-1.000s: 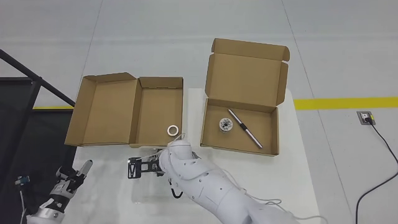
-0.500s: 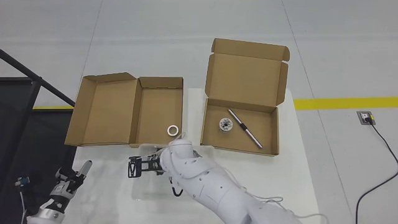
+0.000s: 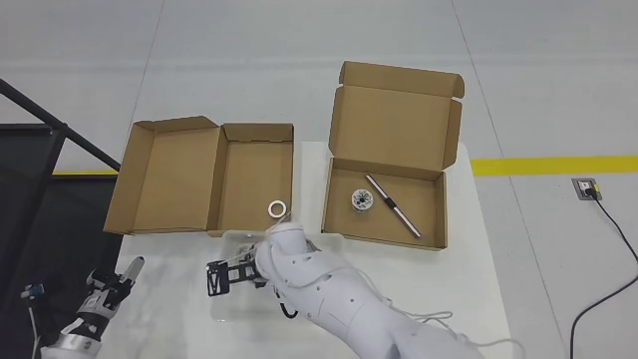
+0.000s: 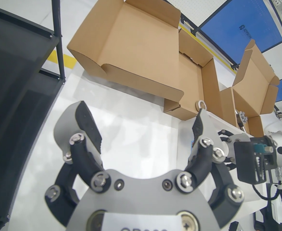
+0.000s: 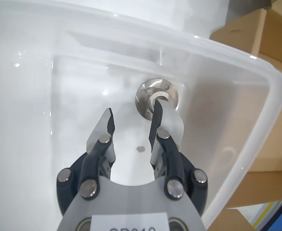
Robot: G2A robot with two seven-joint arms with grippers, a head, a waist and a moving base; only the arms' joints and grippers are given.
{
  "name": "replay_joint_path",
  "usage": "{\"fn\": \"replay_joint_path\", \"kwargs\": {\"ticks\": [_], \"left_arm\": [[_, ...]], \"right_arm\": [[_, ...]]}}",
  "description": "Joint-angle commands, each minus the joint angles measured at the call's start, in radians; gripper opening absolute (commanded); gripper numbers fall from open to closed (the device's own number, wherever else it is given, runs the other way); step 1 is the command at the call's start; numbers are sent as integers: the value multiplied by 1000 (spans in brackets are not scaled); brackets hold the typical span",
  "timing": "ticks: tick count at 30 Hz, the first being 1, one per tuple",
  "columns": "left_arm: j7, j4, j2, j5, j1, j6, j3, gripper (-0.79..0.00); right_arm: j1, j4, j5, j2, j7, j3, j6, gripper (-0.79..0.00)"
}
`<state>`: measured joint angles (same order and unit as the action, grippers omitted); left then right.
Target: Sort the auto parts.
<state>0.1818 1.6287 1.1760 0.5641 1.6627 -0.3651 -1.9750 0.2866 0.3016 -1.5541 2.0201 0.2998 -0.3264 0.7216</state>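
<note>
A round metal flange point(image 5: 156, 98) with a centre hole lies on the floor of a clear plastic bin point(image 5: 227, 49). My right gripper point(image 5: 133, 116) hangs open inside the bin, just above the flange, with one fingertip over its hole and nothing held. From above, the right gripper point(image 3: 212, 279) sits at the bin's point(image 3: 239, 231) left end. The left gripper point(image 4: 142, 118) stands open and empty off the table's left front corner point(image 3: 125, 277). A metal ring point(image 3: 277, 207) lies in the left cardboard box point(image 3: 249, 145). The right box point(image 3: 399, 120) holds a gear-like part point(image 3: 361, 198) and a thin rod point(image 3: 392, 204).
Both boxes stand with lids open at the back of the white table point(image 3: 469, 259). A black frame and dark panel point(image 4: 15, 73) stand to the left of the table, close to the left gripper. The bin's walls surround the right gripper.
The right gripper has shifted slightly toward the table's front, lower into the bin. The left gripper has drifted a little downward at the left edge.
</note>
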Motion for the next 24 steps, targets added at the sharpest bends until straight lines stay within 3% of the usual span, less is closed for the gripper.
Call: {"fn": "replay_joint_path", "kwargs": {"ticks": [1,10,17,24], "left_arm": [[0,-1,0,1,-1,1,0,0],[6,7,-2,17,-5,2,14,0],[7,11,-3,27,-10,11,22,0],[6,13,-4,30,-12,10,24,0]], "right_arm": [[-1,4,-5,0,-16,16,31,-437],[-22,7,-43,-3,-178,88,165,-434],[-17,9,-116,-2,-332,148,178,-425],[5,27,-192,1,-376,156,177,-422]]}}
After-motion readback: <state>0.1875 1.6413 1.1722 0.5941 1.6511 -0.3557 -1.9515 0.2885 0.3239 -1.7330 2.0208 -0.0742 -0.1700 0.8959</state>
